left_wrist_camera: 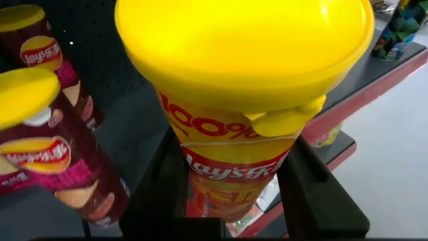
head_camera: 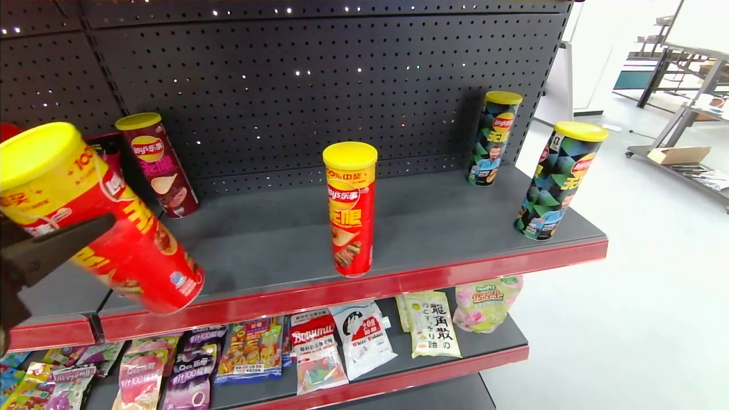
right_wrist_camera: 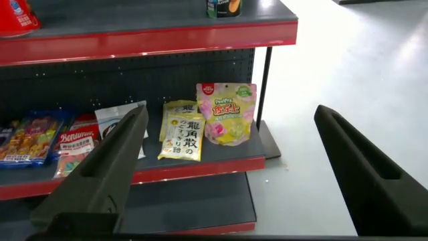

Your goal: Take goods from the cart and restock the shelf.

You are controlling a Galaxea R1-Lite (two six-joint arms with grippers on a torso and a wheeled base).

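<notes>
L gripper (left_wrist_camera: pixel 234 191) clamped on the red can (head_camera: pixel 102 222), tilted: lid up-left, base low by the shelf (head_camera: pixel 433 228) front lip, left end. R gripper (right_wrist_camera: pixel 232 115) gapes wide, empty, facing the lower shelf (right_wrist_camera: pixel 200 171), so L arm's nearer; can needs uprighting.

Red, yellow-lidded can (head_camera: pixel 142 250), maroon can (head_camera: pixel 165 171), apparently triangle-patterned teal can (head_camera: pixel 555 182).
</notes>
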